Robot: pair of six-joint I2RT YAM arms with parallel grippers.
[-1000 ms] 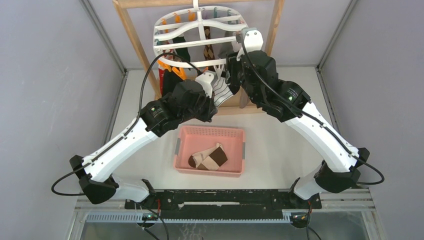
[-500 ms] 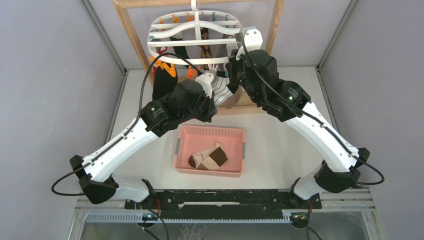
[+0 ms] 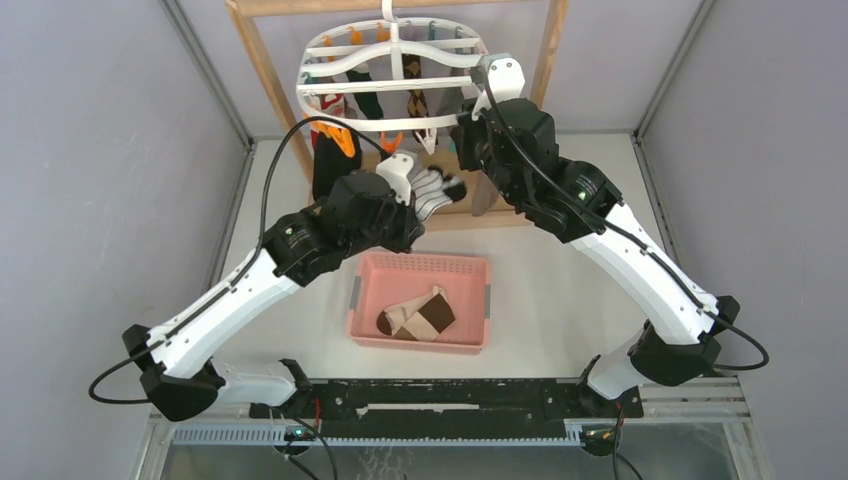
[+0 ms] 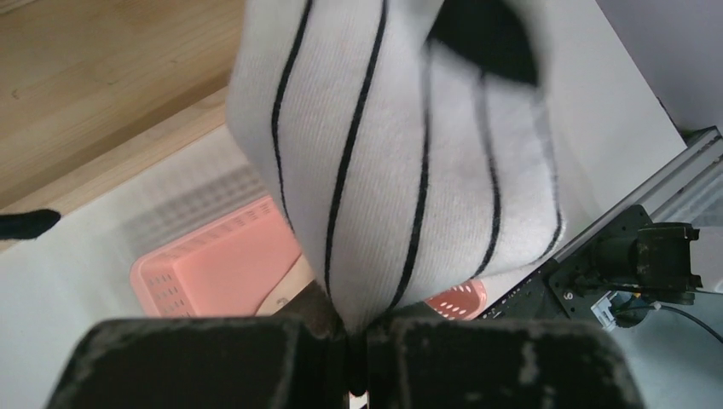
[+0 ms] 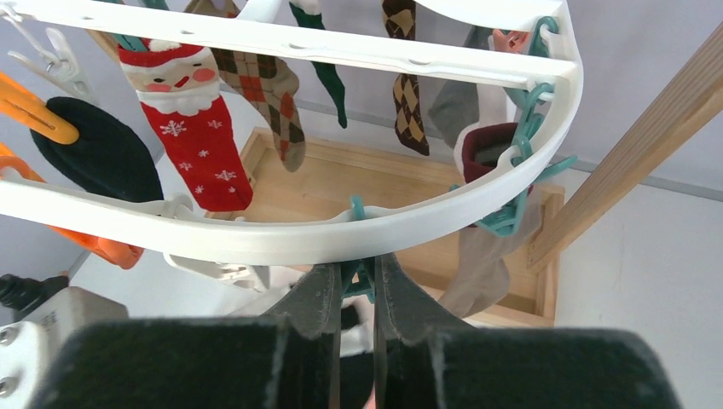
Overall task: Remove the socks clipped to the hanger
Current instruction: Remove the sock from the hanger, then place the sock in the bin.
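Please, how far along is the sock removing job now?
Done: a beige-and-brown sock lies in the pink basket. In hand: the left gripper holds the striped sock, apparently off the hanger; the right gripper pinches a teal clip on its rim. Left: the Santa sock, black sock, argyle sock and others hang clipped.

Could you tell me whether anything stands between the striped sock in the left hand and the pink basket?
Nothing visible does: the striped sock is gripped in the shut left hand, and the pink basket lies open below it.
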